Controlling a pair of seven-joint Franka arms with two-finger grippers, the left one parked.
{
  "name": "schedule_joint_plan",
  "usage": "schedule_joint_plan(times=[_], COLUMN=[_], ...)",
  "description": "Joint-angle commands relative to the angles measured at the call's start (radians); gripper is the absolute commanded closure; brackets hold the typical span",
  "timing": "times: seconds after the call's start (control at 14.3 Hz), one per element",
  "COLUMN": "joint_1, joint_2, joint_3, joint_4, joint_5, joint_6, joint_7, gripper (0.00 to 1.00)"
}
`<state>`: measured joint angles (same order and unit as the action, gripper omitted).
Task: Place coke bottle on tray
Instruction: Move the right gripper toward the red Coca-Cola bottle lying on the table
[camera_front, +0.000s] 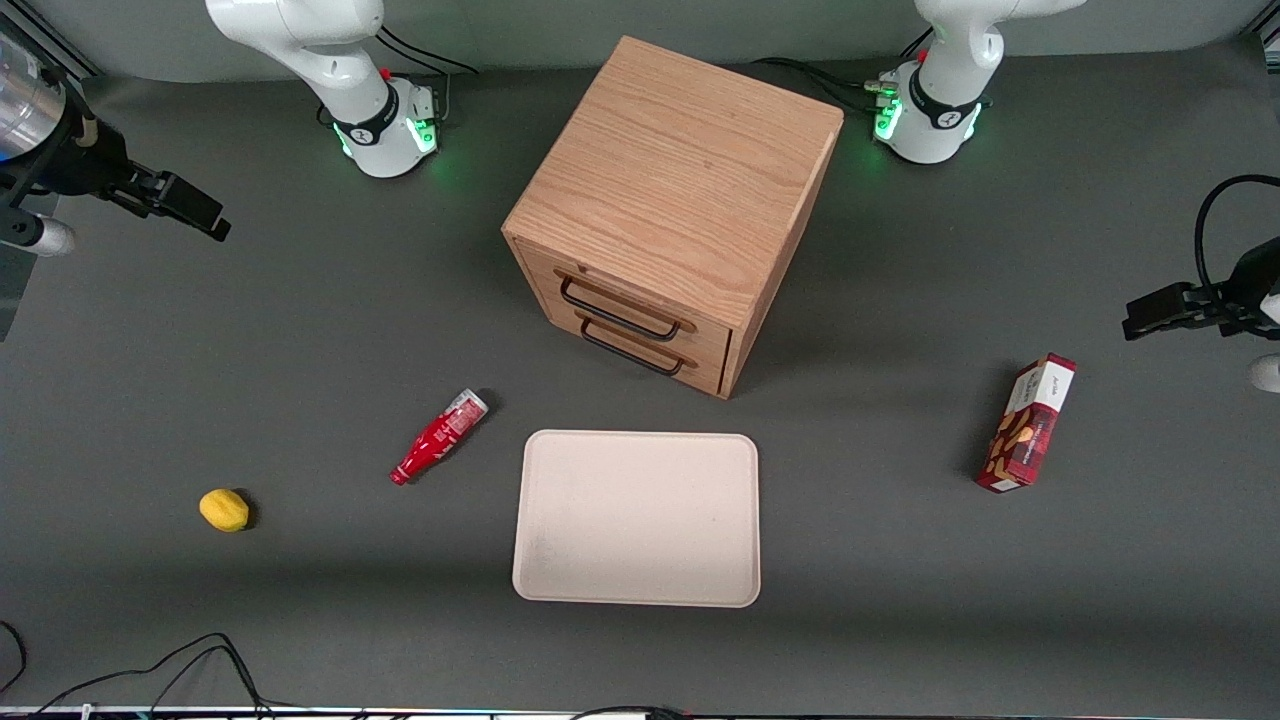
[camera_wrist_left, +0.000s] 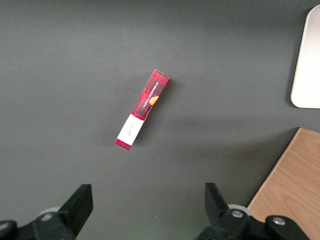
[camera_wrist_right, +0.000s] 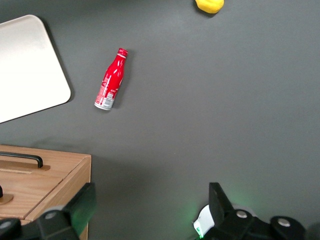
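The right arm rises from its white base (camera_front: 385, 130) and reaches out sideways past the working arm's end of the table, high above the surface. Its gripper (camera_front: 175, 205) hangs in the air, black and pointing almost straight down, touching nothing. In the right wrist view the gripper (camera_wrist_right: 150, 212) shows two dark fingers (camera_wrist_right: 80, 207) set wide apart, with nothing between them. A green light glows at the arm's base (camera_wrist_right: 202, 227). The wrist sits level, its camera looking straight down on the table.
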<state>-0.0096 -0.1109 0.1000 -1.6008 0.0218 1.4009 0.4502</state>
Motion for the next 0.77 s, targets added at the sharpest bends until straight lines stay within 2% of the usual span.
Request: schedule_joint_plan(times=[0.0, 0.35, 0.56, 0.7], joint_1=[0.007, 0.022, 0.040, 0.040], joint_2=[-0.006, 0.035, 0.144, 0.207], joint_3=[-0.032, -0.033, -0.020, -0.005], joint_4=[-0.004, 0.015, 0.051, 0.045], joint_5=[0.036, 0.046, 0.055, 0.102], joint_6=[0.003, 0.010, 0.053, 0.131], joint_7=[-0.018, -0.038, 0.036, 0.125], gripper=[0.00, 0.00, 0.00, 0.00])
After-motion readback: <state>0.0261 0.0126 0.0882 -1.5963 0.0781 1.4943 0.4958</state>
